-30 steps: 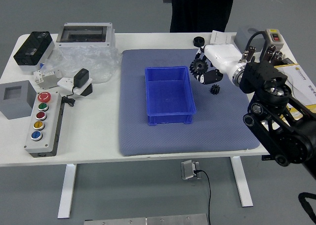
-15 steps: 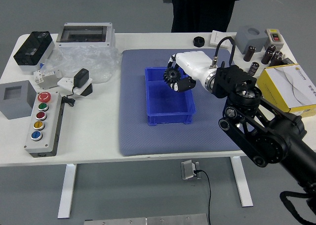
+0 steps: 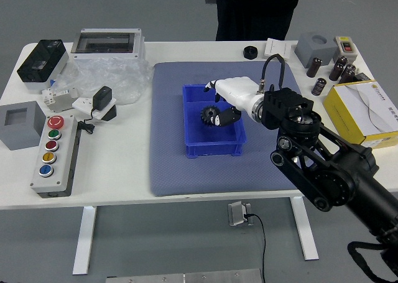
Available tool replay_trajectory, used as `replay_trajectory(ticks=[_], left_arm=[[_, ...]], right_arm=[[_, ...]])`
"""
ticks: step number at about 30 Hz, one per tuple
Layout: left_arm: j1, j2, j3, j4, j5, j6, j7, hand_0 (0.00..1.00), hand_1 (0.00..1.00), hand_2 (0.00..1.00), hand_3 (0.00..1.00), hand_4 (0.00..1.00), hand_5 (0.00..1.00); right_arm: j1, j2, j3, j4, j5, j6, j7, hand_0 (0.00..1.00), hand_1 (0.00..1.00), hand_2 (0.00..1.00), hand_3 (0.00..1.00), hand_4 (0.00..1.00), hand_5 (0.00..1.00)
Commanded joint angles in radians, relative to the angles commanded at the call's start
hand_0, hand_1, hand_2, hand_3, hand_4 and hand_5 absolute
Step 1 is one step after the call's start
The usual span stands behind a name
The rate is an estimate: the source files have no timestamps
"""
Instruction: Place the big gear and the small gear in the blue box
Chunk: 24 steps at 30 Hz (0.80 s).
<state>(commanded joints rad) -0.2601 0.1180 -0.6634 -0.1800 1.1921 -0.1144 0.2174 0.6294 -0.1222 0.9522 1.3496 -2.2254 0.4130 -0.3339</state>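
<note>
My right hand (image 3: 214, 102) is over the blue box (image 3: 214, 150), its fingers spread and holding nothing. The big dark gear (image 3: 209, 115) is inside the box, just below the fingers, with the thumb overlapping its right edge; whether the two touch I cannot tell. The small gear is not visible; my hand and wrist cover that part of the mat. My left arm is out of view.
A yellow-sided carton (image 3: 351, 121) and dark cylinders (image 3: 314, 67) lie to the right. A black round piece (image 3: 250, 52) sits behind the box. Button panel (image 3: 56, 155) and plastic bag (image 3: 112, 78) are left. A person in black stands at the far side.
The right hand has moved left from the box's right edge to over the box and opened. The big gear, held in it earlier, has come down into the box, out of its grasp.
</note>
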Motion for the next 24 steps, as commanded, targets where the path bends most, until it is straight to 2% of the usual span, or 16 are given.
replay_trajectory(ticks=[7,8,13,14,19,20,24], left_arm=[[-0.002,0.0,0.001,0.0,-0.006,0.001,-0.002,0.778,0.744,0.732,0.67,0.548,0.247],[-0.002,0.0,0.001,0.0,-0.006,0.001,-0.002,0.779,0.744,0.732,0.67,0.547,0.253],[-0.003,0.001,-0.002,0.0,-0.01,0.002,-0.003,0.779,0.744,0.732,0.67,0.547,0.253],[-0.003,0.002,-0.003,0.0,-0.01,0.003,-0.003,0.778,0.745,0.731,0.67,0.544,0.254],[-0.004,0.003,-0.008,0.0,-0.009,0.003,-0.002,0.778,0.745,0.731,0.67,0.544,0.254],[-0.004,0.003,-0.009,0.0,-0.009,0.003,-0.002,0.778,0.745,0.733,0.671,0.545,0.252],[-0.006,0.001,-0.009,0.0,-0.011,0.003,-0.002,0.778,0.745,0.733,0.671,0.545,0.252]], right_arm=[[-0.002,-0.008,0.015,0.006,-0.001,-0.003,0.001,0.793,0.708,0.847,0.96,0.807,0.301],[-0.004,-0.012,0.021,0.01,-0.001,-0.008,0.001,0.772,0.689,0.806,0.9,0.809,0.303],[-0.015,-0.059,0.054,0.013,0.004,-0.038,0.003,0.772,0.689,0.806,0.9,0.809,0.303],[-0.017,-0.074,0.061,0.009,0.007,-0.044,0.004,0.724,0.624,0.734,0.765,0.796,0.295],[-0.02,-0.131,0.075,-0.026,0.016,-0.062,0.007,0.724,0.624,0.734,0.765,0.796,0.295],[-0.019,-0.139,0.075,-0.036,0.018,-0.065,0.008,0.692,0.581,0.71,0.649,0.769,0.279],[-0.012,-0.159,0.065,-0.085,0.023,-0.081,0.016,0.692,0.581,0.71,0.649,0.769,0.279]])
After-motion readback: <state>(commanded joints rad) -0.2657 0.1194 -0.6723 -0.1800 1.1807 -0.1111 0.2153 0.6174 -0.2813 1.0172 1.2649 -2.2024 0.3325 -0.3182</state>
